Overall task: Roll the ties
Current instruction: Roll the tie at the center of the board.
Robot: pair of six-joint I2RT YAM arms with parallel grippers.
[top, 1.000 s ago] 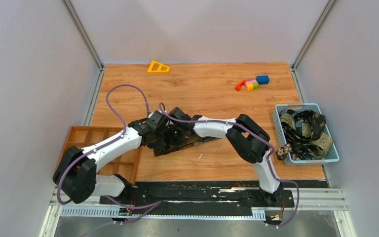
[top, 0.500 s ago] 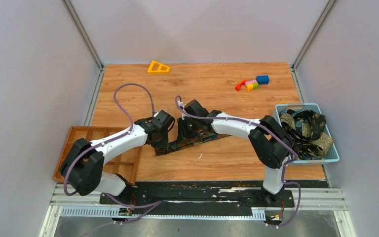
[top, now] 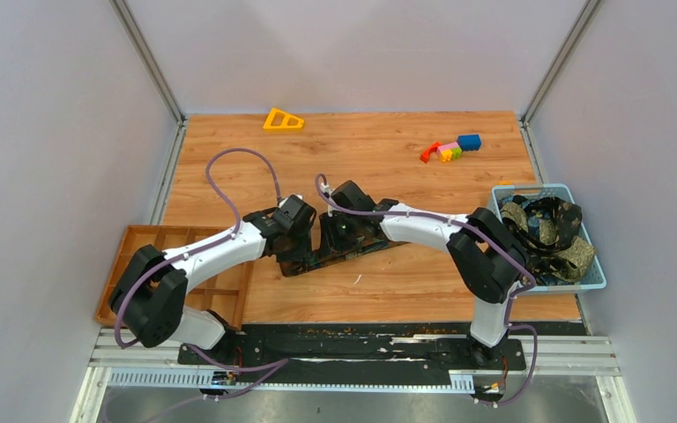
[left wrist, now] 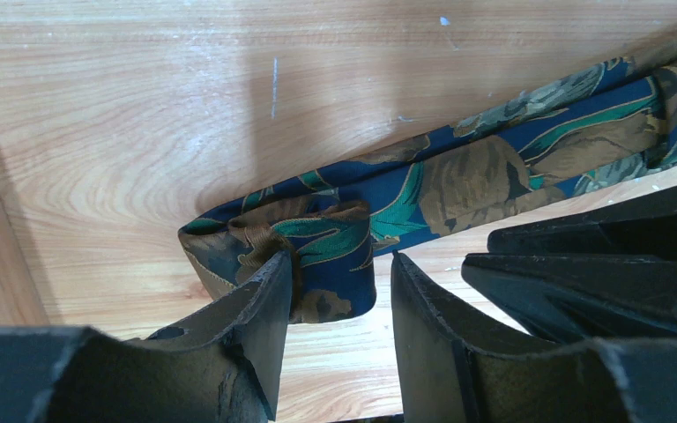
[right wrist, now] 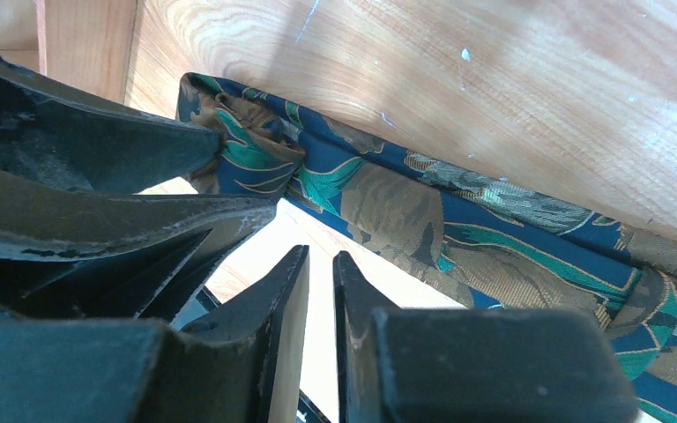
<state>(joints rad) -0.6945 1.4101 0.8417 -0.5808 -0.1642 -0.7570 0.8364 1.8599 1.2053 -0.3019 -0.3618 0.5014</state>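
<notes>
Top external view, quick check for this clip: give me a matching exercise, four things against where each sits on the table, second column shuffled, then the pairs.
Things:
1. yellow triangle
2. toy blocks
3. blue basket
4. wooden tray

Places:
A. right edge, heaped with ties
B. far edge, left of centre
C. near left corner, beside the left arm
D. far right part of the table, ahead of the basket

Pairs: 1-B, 2-D, 3-A, 4-C

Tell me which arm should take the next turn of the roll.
Left, probably. Its fingers are open right at the tie's folded end, one already touching it. The right gripper is nearly shut on nothing, beside the flat stretch.
</notes>
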